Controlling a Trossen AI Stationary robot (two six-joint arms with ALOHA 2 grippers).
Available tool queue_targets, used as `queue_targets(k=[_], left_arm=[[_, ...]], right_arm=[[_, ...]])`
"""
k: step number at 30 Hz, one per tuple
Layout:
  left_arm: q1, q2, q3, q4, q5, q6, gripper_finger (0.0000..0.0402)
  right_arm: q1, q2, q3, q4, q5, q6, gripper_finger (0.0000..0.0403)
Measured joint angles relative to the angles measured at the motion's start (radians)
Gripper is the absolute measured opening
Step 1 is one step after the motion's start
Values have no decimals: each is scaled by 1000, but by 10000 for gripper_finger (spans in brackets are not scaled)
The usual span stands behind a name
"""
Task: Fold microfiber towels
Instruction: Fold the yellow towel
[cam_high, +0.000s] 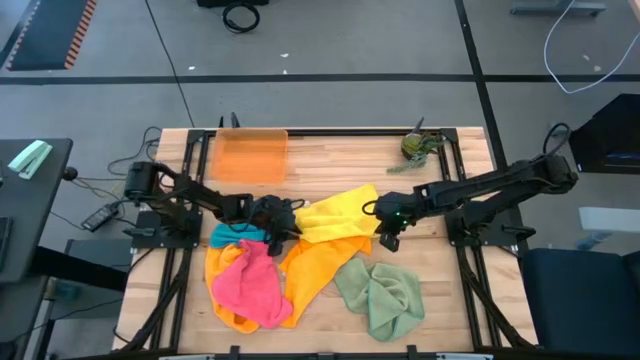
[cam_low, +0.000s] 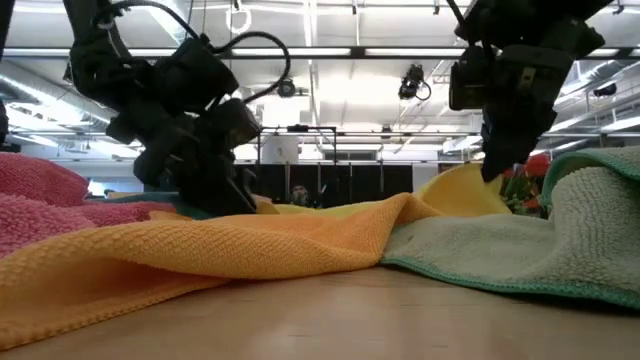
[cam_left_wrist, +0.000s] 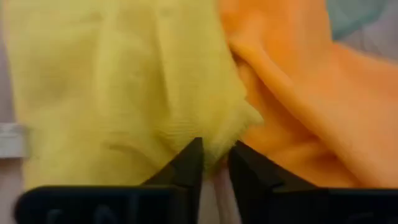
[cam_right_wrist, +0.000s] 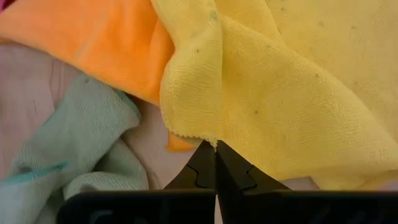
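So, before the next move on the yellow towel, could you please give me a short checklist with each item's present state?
1. Right tool shut on the yellow towel edge: ok.
2. Left tool gripping the yellow towel: not ok, fingers slightly apart at its edge.
3. Yellow towel free of the orange towel: not ok, they overlap.
4. Green towel clear of the yellow one: ok.
5. Orange tray out of the way: ok.
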Motion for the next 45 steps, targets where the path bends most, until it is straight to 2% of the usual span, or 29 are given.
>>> queue_targets(k=[6, 11, 14, 18, 25, 27, 31, 34, 45], left_arm=[[-29, -9, 31, 3, 0, 154, 195], [-73, -8, 51, -16, -1, 255, 231], [-91, -8, 58, -28, -52, 296, 227], [-97, -8, 62, -36, -109, 367, 202], [-139, -56, 63, -138, -134, 564, 173], [-168, -87, 61, -170, -183, 650, 174], [-212, -106, 63, -185, -344, 829, 182], [-219, -96, 62, -213, -383, 920, 185], [-206, -80, 62, -242, -454, 959, 173]], right_arm=[[0, 0, 18, 0, -6, -37, 2], [-1, -1, 19, 0, -7, -47, 2], [-1, -1, 19, 0, -7, -57, 2], [-6, -1, 19, 0, -7, -70, 2], [-15, -1, 20, 0, -22, -80, 2], [-15, -1, 20, 0, -22, -81, 2], [-21, -1, 20, 1, -22, -83, 2], [-27, -1, 20, 1, -21, -89, 2], [-27, -1, 20, 8, -22, -92, 2]])
